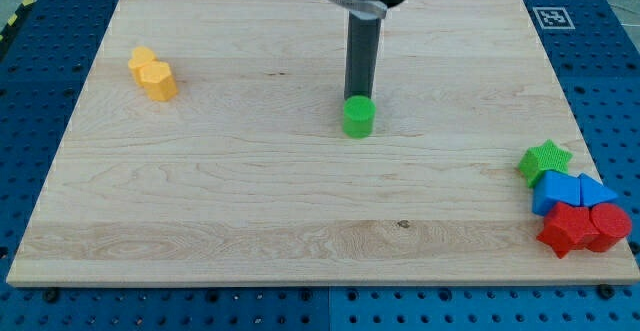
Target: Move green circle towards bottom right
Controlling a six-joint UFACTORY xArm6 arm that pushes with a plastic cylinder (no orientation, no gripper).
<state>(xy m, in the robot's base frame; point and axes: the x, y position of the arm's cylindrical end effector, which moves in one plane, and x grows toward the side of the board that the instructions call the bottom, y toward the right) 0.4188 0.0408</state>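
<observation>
The green circle (359,117) is a small green cylinder standing on the wooden board (250,201), a little right of the board's middle. My tip (357,96) is at the lower end of the dark rod, right behind the green circle on its upper side; it looks to be touching it or nearly so.
Two yellow blocks (152,73), touching each other, sit at the view's upper left. At the right edge is a cluster: a green star (545,159), a blue block (570,191), a blue triangle and two red blocks (585,227). A marker tag (552,16) lies off the board's top right corner.
</observation>
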